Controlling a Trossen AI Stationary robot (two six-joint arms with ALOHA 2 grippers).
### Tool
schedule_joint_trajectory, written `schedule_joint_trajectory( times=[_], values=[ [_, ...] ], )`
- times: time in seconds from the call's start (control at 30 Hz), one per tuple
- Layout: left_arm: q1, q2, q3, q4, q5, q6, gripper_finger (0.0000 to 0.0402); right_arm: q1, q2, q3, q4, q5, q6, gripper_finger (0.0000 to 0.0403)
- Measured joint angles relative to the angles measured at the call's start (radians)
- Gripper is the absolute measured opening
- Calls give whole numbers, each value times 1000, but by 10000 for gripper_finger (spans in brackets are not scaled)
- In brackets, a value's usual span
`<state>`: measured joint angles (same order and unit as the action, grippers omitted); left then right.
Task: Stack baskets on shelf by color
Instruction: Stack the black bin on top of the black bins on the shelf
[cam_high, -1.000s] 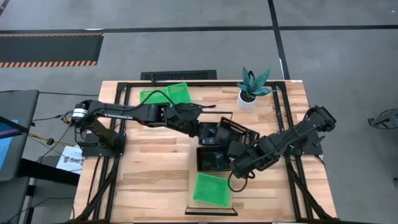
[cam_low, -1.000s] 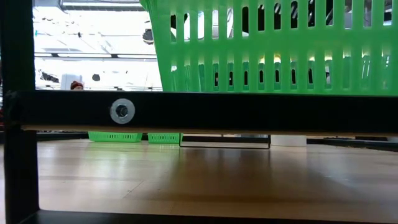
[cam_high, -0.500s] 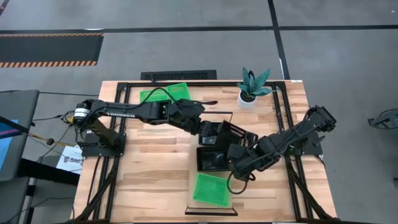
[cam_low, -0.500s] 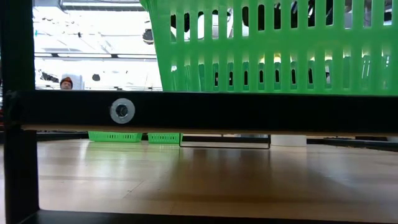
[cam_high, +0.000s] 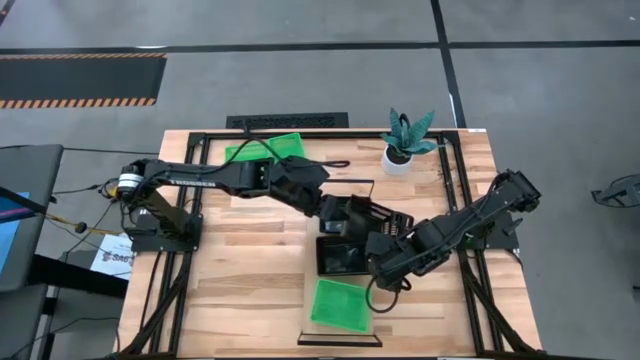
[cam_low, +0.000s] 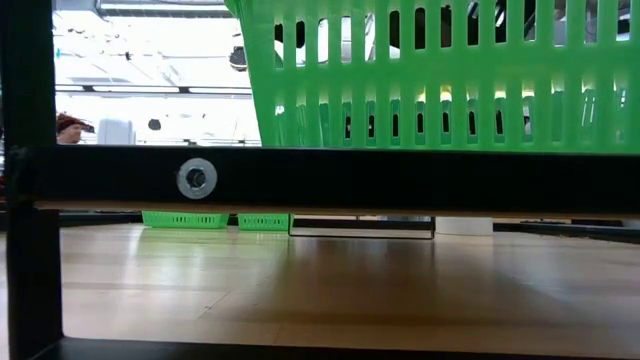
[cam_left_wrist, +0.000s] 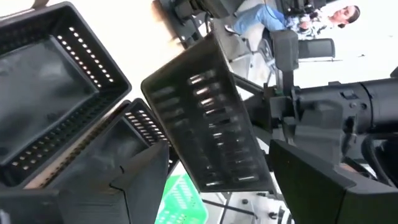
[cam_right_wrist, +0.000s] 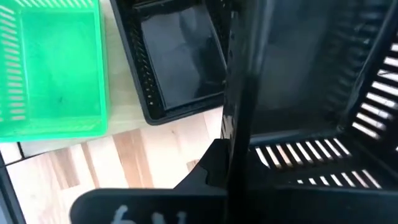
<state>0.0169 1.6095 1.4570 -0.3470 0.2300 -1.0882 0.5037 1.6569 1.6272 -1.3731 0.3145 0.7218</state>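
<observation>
A green basket (cam_high: 265, 150) is sitting at the desk's (cam_high: 240, 265) far left. The left gripper (cam_high: 335, 212) is reaching to mid-desk, its jaws open at the left rim of a tilted black basket (cam_high: 375, 215). The right gripper (cam_high: 385, 245) is clamping that basket's right side. A second black basket (cam_high: 340, 256) is lying flat just below on the shelf (cam_high: 318, 282), and another green basket (cam_high: 340, 304) is sitting at the shelf's near end.

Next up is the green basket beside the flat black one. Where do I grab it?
Pinch the green basket by the rim of its wall on the left arm's side, coming straight down. It sits flat, open side up, with bare table beside that wall, while the black basket crowds its far wall.
</observation>
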Motion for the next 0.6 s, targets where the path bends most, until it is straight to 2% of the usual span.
schedule_joint_trajectory(
  times=[0.4, 0.6],
  values=[
    [-5, 26, 2, -8, 0, -58, 266, -52, 0, 0, 73, -16, -82, 4],
    [-5, 26, 2, -72, -14, -78, 264, -69, 2, -2, 81, -35, -105, 9]
  ],
)
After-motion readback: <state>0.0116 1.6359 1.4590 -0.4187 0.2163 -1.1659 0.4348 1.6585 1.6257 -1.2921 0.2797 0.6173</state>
